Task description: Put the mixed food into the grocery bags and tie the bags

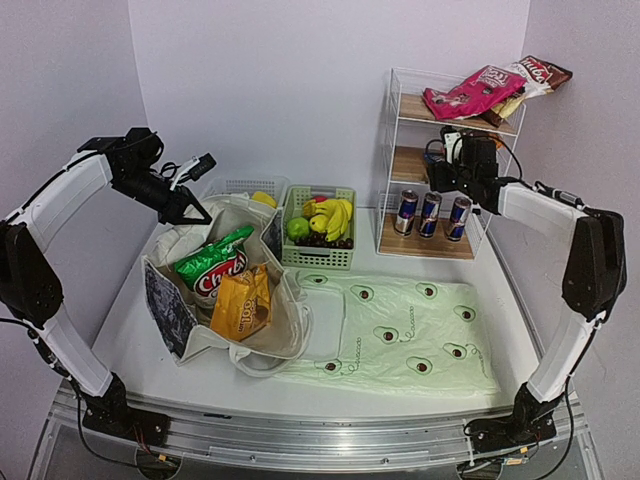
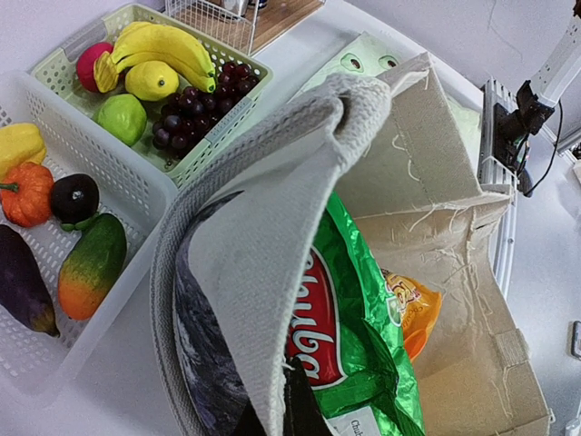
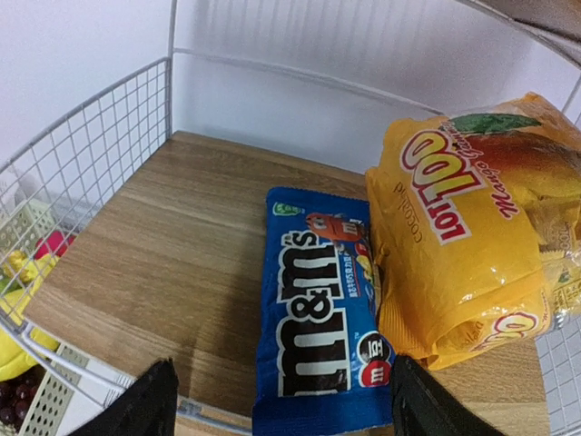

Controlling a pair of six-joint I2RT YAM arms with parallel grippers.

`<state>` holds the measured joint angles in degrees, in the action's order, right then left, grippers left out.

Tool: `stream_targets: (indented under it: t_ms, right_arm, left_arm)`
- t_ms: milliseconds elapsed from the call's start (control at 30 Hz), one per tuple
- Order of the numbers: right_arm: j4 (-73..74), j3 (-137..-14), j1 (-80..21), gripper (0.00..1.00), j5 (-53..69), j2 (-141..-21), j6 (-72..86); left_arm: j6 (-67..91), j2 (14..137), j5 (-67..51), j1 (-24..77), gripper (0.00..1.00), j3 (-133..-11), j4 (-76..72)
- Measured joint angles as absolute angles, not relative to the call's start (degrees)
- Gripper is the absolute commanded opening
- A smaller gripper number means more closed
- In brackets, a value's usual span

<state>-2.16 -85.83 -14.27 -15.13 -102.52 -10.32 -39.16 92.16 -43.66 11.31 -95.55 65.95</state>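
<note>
From above, we saw the left end effector [image 1: 192, 207] at the far rim of the canvas tote [image 1: 280, 332], clenched there. The tote stood open on the tabletop [image 1: 200, 388], with the green-white crisp packet [image 1: 212, 268] and the orange crisp packet [image 1: 243, 303] inside it. The avocado-print plastic bag [image 1: 400, 335] lay flat just right of the tote. Behind them the bananas [image 1: 333, 213] and the grape bunch [image 1: 325, 240] lay in a green basket [image 1: 318, 260]. Three drink cans [image 1: 430, 213] stood on the bottom tier of a wire rack [image 1: 388, 120], and the right end effector [image 1: 448, 160] reached into the rack's middle tier.

Through the left wrist camera, the tote's grey woven handle [image 2: 272, 173] ran down into the dark fingers [image 2: 298, 407], which were closed on it. Below the handle, both crisp packets sat in the tote's mouth. The fruit basket lay off to the left.

Through the right wrist camera, the two fingers [image 3: 145, 404] stood wide apart, released and gripping nothing. Between them a blue candy packet [image 3: 322, 318] lay on the wooden shelf [image 3: 182, 245], with a yellow sweet bag [image 3: 472, 263] beside it. We could not tell whether the right-hand finger brushed that bag.
</note>
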Motion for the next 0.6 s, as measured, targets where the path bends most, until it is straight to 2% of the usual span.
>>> stream_targets:
  t_ms: [100,233,433,600]
  right_arm:
    - [-4.5,-82.6,-13.7,0.66,-15.2,-102.4,-8.5]
    - [-5.1,-82.2,-13.4,0.48,-15.6,-102.2,-7.6]
    - [-5.0,-82.2,-13.2,0.28,-16.4,-102.2,-7.3]
    - [-4.3,-82.5,-13.3,0.01,-16.3,-102.2,-7.4]
  left_arm:
    - [-39.2,92.2,-43.8,11.3,0.00,-95.5,66.0]
    - [-39.2,92.2,-43.8,11.3,0.00,-95.5,66.0]
    - [-39.2,92.2,-43.9,11.3,0.00,-95.5,66.0]
    - [-39.2,92.2,-43.9,11.3,0.00,-95.5,66.0]
